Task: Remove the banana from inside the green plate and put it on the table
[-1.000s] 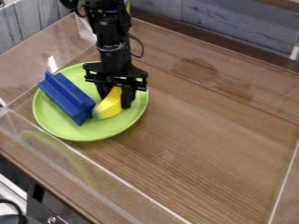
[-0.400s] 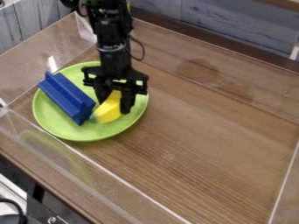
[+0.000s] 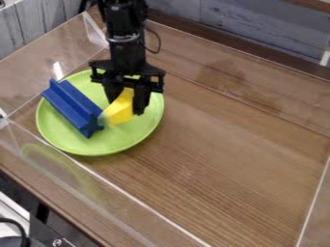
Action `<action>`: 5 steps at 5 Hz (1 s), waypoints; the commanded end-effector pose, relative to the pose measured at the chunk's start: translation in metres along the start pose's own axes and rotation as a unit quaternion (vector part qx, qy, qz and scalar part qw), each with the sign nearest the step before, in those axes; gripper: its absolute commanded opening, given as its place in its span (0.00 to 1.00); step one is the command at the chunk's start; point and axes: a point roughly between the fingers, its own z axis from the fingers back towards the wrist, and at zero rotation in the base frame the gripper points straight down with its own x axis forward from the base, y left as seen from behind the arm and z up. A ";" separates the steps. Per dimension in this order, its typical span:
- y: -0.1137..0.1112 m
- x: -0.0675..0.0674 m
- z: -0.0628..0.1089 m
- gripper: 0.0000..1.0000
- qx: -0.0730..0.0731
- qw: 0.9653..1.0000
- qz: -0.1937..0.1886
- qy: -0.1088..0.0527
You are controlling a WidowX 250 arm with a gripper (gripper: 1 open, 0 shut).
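Note:
The lime-green plate [image 3: 135,140] sits at the left of the brown wooden table [image 3: 245,145]. Over its right half hangs the small yellow banana [image 3: 122,111], lifted a little off the plate's floor. My black gripper [image 3: 126,99] points straight down and is shut on the banana, its fingers on either side of the upper end. The fingers hide the banana's top part.
A blue ridged block [image 3: 72,106] lies on the plate's left half, close beside the banana. Clear acrylic walls [image 3: 52,43] ring the tabletop. Bare wood stretches to the right of the plate.
The gripper has risen with the banana in it, so the banana now hangs above the plate floor. The blue block has stayed put.

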 end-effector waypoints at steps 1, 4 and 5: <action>-0.007 0.012 0.031 0.00 0.003 0.999 -0.005 -0.046; -0.026 0.038 0.055 0.00 -0.002 0.998 -0.011 -0.063; -0.026 0.053 0.049 0.00 -0.007 0.998 -0.016 -0.064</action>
